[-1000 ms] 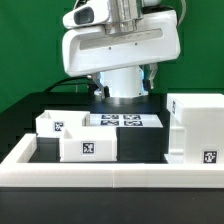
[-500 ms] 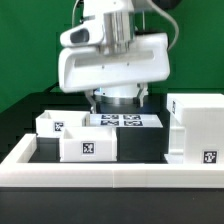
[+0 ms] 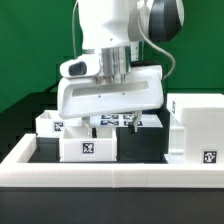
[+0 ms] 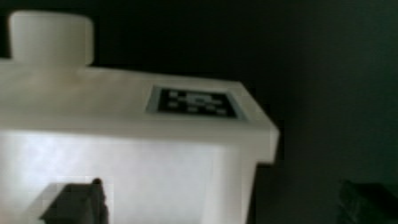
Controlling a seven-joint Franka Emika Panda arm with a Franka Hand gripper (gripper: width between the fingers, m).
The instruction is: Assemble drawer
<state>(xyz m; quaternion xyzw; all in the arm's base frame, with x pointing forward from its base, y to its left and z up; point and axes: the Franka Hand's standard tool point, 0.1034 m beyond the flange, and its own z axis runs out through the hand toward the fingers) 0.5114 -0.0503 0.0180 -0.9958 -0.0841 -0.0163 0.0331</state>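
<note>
In the lower left of the exterior view, the back tray (image 3: 48, 124) sits on the black table (image 3: 142, 150), with the front tray (image 3: 88, 147) just beside it, nearer the rail (image 3: 110, 178). At center the arm (image 3: 110, 60) hangs low over the trays, hiding part of the marker board (image 3: 125, 121). In the wrist view the gripper (image 4: 217, 203) is spread wide and holds nothing above a tagged white part. At right, well apart from the trays, stands the housing (image 3: 197, 125).

A black tabletop (image 3: 146, 146) is edged by a low white rail (image 3: 110, 181). The marker board (image 3: 126, 119) lies flat, partly hidden. Behind stands a green backdrop (image 3: 30, 50), probably cloth.
</note>
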